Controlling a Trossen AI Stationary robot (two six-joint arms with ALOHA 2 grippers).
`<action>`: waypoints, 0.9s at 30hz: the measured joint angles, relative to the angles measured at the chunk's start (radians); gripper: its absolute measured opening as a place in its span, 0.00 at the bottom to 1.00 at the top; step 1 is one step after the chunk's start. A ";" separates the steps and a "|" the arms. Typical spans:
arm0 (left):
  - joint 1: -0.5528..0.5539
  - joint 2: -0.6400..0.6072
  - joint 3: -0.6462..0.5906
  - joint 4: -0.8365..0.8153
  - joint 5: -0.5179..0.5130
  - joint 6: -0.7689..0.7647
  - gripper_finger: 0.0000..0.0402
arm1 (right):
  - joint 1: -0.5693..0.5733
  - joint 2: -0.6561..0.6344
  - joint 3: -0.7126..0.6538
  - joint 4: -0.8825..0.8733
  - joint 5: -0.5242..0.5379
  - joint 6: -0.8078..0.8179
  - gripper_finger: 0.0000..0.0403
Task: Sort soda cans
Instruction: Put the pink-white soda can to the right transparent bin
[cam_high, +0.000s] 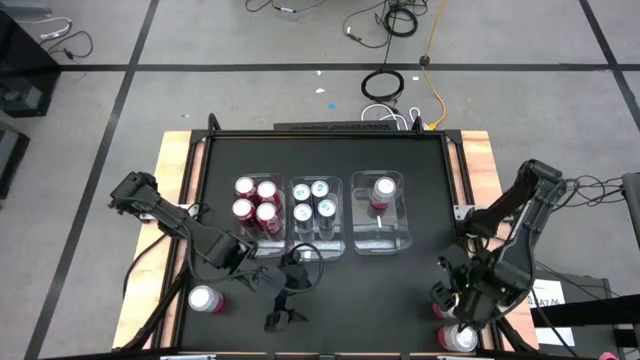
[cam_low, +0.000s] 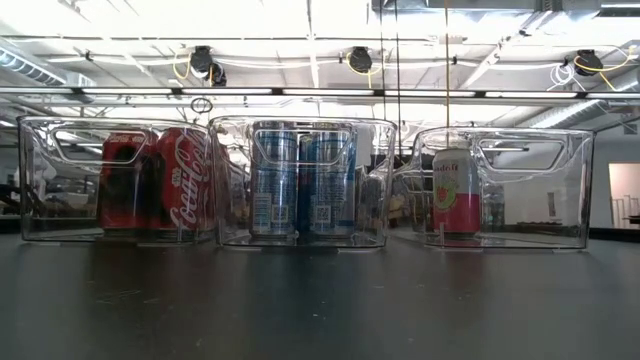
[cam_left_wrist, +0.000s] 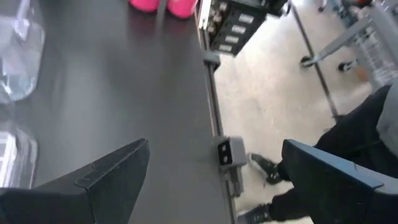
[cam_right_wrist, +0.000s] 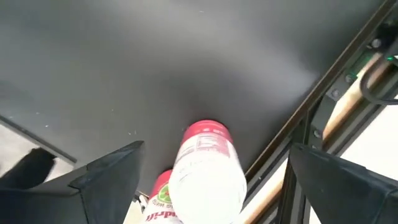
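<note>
Three clear bins stand in a row mid-table. The left bin holds several red soda cans, the middle bin several blue ones, and the right bin one pink can. A loose can stands at the near left. Two pink cans stand at the near right corner. My right gripper hangs open, pointing down over one of them, fingers wide on either side. My left gripper is open above bare table near the front edge.
A metal rail runs along the table's edge. A wooden border frames the black top. A person's shoes stand on the floor beyond the table. Bare black table lies between the two grippers.
</note>
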 joint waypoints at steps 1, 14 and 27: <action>0.000 0.002 -0.007 -0.002 0.002 -0.001 0.93 | -0.003 -0.028 -0.032 0.030 0.001 -0.001 0.97; 0.029 0.001 -0.164 0.178 0.075 -0.027 0.93 | -0.003 -0.048 -0.168 0.222 -0.095 0.025 0.97; 0.046 0.000 -0.166 0.181 0.102 -0.027 0.93 | 0.040 0.009 -0.168 0.283 -0.158 0.024 0.97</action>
